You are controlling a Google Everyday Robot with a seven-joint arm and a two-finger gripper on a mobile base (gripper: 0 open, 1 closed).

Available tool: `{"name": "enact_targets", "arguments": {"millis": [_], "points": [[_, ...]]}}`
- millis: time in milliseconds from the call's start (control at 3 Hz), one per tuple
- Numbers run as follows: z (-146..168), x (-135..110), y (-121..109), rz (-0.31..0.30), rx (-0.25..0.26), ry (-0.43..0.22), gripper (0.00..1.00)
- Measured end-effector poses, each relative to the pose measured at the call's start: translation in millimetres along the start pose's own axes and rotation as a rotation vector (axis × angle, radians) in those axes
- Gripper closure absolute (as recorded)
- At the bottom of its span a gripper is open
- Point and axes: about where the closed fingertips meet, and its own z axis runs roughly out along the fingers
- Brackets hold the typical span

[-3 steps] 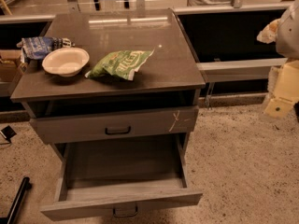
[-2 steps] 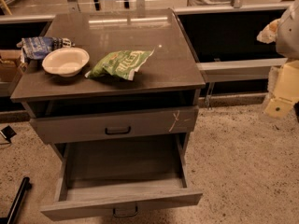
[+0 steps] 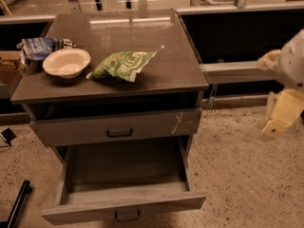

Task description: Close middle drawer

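Speckled flooring is seen around a dark-topped table. At its left edge a blue packet is laid, with a white bowl just beside it, its inside bare. Right of the bowl a green bag is laid flat. Below the scratched drawer, the middle drawer is pulled out toward the near side, its deep box bare. At the right edge the claw is held in the air, well apart from the drawer; whether it is open or closed cannot be told.
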Motion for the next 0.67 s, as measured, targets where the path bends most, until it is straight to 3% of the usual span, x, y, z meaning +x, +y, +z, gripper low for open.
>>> {"name": "enact_targets", "arguments": {"millis": [333,667], "points": [[72,29,29,0.101,-0.073,-0.175,0.00],[110,36,54,0.128,-0.090,-0.273,0.00]]}}
